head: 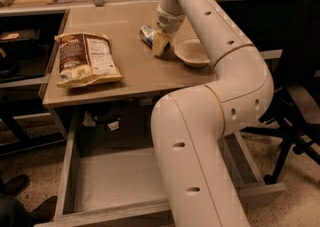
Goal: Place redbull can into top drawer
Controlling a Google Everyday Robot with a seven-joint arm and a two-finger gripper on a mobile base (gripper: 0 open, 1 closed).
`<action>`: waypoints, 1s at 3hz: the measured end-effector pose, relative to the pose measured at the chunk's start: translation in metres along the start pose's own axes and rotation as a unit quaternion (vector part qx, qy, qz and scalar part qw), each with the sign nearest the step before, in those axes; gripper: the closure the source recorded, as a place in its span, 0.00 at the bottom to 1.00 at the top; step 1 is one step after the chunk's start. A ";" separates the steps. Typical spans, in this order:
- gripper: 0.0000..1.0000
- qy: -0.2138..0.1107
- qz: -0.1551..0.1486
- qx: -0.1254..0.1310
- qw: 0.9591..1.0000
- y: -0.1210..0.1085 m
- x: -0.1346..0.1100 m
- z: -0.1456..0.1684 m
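hand [160,45] by redbull can [146,34], bowl [190,53] to right

Got the cream claw [160,45] low at the back of the beige-topped counter [135,78], squeezed between a slim silver-and-blue can [146,34] and a shallow white bowl [190,52]. Open lane mid-counter, right of the brown snack bag [85,60]. In the pulled-out grey wood-grain drawer [112,178]: bare on the left, blocked on the right by the fat cream arm [200,146].
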State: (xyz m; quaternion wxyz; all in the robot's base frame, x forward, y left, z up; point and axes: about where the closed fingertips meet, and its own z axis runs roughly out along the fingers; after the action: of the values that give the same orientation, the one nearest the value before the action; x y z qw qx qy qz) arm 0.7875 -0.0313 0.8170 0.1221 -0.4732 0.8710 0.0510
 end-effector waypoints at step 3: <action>1.00 -0.085 -0.053 0.054 0.994 -0.005 -0.016 -0.069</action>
State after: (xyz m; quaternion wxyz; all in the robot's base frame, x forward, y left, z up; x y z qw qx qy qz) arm 0.7887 -0.0355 0.8878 0.2230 -0.5052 0.8328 0.0376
